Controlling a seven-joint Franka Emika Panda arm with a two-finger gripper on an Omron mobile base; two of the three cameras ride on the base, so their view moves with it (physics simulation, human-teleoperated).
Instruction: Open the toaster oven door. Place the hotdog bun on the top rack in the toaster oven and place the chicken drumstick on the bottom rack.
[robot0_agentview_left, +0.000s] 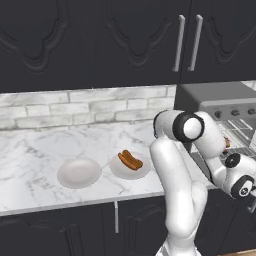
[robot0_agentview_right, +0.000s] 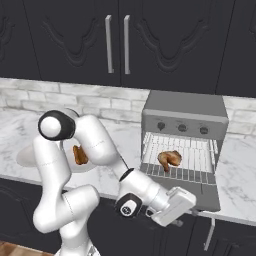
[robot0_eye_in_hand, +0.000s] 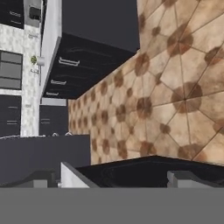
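The toaster oven (robot0_agentview_right: 184, 107) stands on the counter at the right, also in the left base view (robot0_agentview_left: 215, 100). Its toaster oven door (robot0_agentview_right: 205, 195) is folded down and open. The chicken drumstick (robot0_agentview_right: 170, 158) lies on a wire rack (robot0_agentview_right: 197, 160) inside; I cannot tell which of the two racks it is. The hotdog bun (robot0_agentview_left: 130, 160) rests on a white plate (robot0_agentview_left: 116, 170) left of the oven, partly behind the arm (robot0_agentview_right: 79, 154). My gripper (robot0_agentview_right: 172, 212) hangs low in front of the open door's edge. In the hand view its fingertips (robot0_eye_in_hand: 183, 177) stand wide apart, open and empty.
An empty white plate (robot0_agentview_left: 79, 172) sits left of the bun's plate. Dark upper cabinets with bar handles (robot0_agentview_left: 179, 42) hang above the counter. Lower cabinet fronts (robot0_agentview_left: 75, 230) run under the marble edge. The hand view faces tiled floor (robot0_eye_in_hand: 175, 87).
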